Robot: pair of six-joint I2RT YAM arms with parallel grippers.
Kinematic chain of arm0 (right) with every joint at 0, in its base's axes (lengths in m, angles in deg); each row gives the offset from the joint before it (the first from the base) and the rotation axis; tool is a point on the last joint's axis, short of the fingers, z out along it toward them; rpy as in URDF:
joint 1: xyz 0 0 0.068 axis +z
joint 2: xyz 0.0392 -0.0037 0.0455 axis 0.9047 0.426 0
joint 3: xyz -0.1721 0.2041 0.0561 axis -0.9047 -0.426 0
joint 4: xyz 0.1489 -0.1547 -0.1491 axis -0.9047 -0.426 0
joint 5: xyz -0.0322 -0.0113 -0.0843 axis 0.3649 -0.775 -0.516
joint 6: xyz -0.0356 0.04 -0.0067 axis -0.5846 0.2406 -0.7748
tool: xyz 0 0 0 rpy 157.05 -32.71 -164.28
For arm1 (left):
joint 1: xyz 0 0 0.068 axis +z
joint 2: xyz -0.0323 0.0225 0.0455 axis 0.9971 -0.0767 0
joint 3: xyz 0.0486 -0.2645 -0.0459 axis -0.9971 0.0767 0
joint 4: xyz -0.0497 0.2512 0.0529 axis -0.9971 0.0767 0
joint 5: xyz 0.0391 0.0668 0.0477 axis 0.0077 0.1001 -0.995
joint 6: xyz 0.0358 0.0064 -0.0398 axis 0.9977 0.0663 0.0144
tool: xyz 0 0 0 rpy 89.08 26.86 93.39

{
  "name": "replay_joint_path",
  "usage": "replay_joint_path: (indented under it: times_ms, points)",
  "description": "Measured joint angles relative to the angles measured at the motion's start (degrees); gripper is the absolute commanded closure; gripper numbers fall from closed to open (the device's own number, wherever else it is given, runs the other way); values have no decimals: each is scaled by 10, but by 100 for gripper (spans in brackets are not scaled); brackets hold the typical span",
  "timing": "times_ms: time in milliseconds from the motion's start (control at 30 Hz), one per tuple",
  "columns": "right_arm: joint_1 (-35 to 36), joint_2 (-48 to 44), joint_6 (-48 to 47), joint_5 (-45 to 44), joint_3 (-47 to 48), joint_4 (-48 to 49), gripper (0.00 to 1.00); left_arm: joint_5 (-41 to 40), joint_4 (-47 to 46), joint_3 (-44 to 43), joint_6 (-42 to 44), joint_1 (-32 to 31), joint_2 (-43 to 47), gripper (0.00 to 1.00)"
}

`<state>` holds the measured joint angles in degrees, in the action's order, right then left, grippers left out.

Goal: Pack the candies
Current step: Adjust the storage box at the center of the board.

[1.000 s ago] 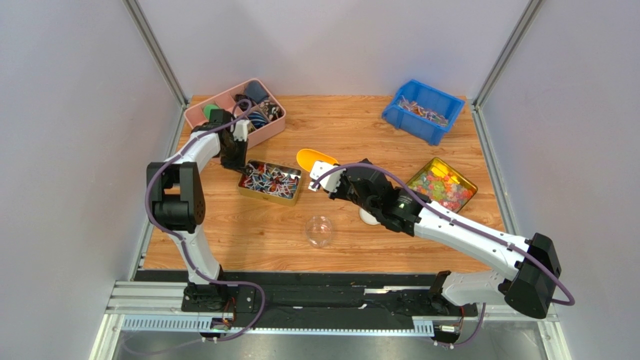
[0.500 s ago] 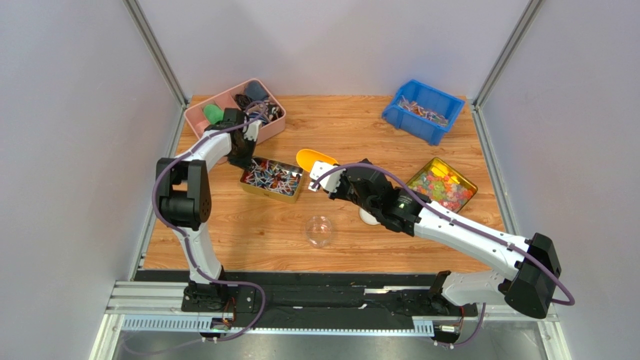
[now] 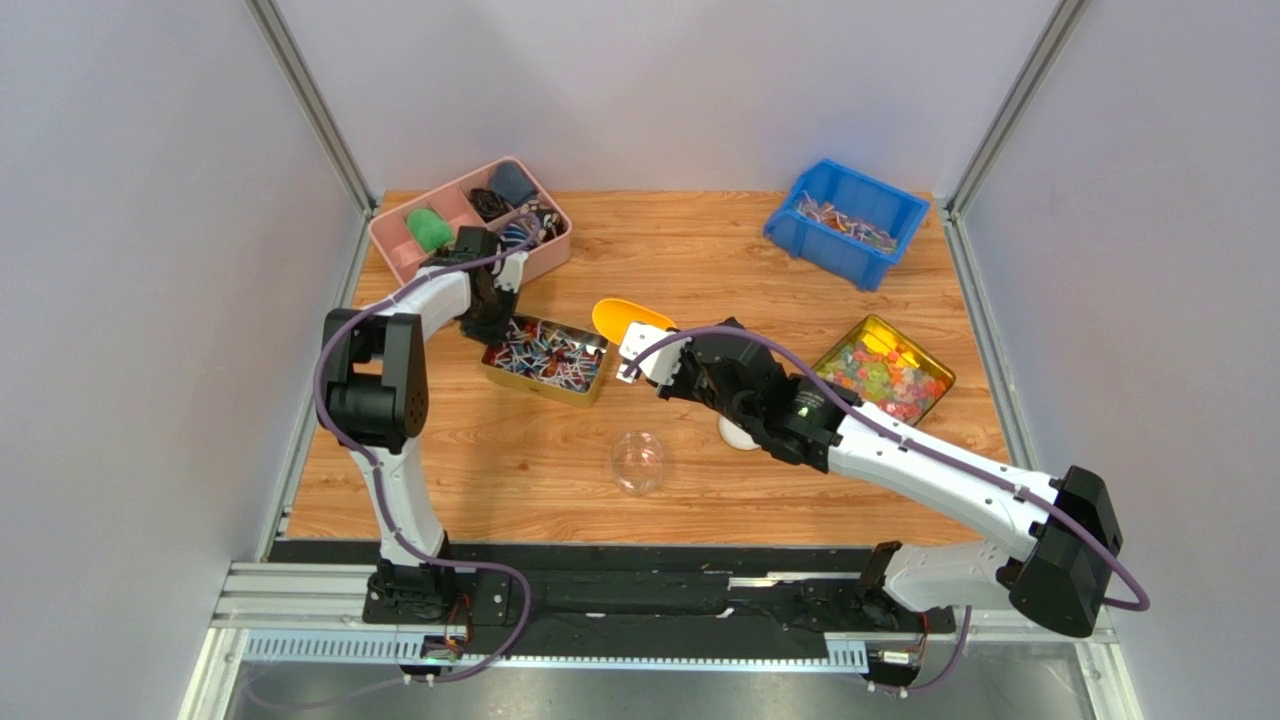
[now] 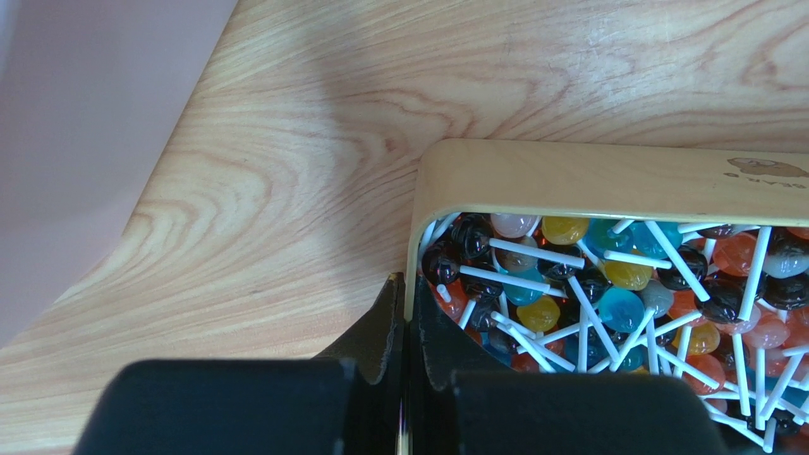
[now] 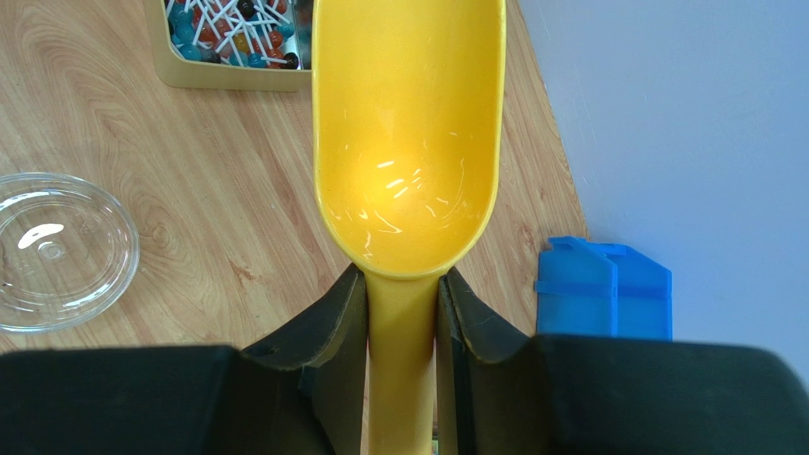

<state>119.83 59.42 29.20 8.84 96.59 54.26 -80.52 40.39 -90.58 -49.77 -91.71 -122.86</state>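
Note:
A gold tin (image 3: 538,393) left of centre holds the candies (image 3: 544,357), small round sweets on white sticks in red, blue, yellow and dark colours (image 4: 608,294). My left gripper (image 3: 489,323) is shut on the tin's left wall (image 4: 608,180), one finger outside and one inside among the sweets (image 4: 410,284). My right gripper (image 3: 657,360) is shut on the handle of an empty yellow scoop (image 3: 631,318), which hovers just right of the tin. In the right wrist view the handle sits between the jaws (image 5: 403,284) and the scoop's bowl (image 5: 408,123) points toward the tin.
A clear round bowl (image 3: 640,461) sits on the wood in front of the tin. At the right stands a gold tin of bright gummies (image 3: 884,369). A blue bin (image 3: 846,221) is at the back right, and a pink box (image 3: 451,188) of odds and ends at the back left.
My left gripper has shifted toward the tin's left end and shut on its wall. The right arm and scoop have not moved.

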Motion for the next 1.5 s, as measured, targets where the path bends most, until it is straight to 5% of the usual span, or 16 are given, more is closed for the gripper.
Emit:
replay_joint_path:
  times_ms: [167,233,367,500,1500]
  points:
    - [0,0,0,0,0,0,100,0,-3,2,0,0,0,99]
    - [0,2,0,0,0,0,100,0,-3,2,0,0,0,84]
    - [0,9,0,-1,0,-1,100,1,-10,5,1,-1,0,76]
    - [0,19,0,-1,1,-3,100,0,-11,5,2,-1,0,100]
    - [0,198,0,-20,238,-174,100,-28,56,-109,26,-1,29,100]
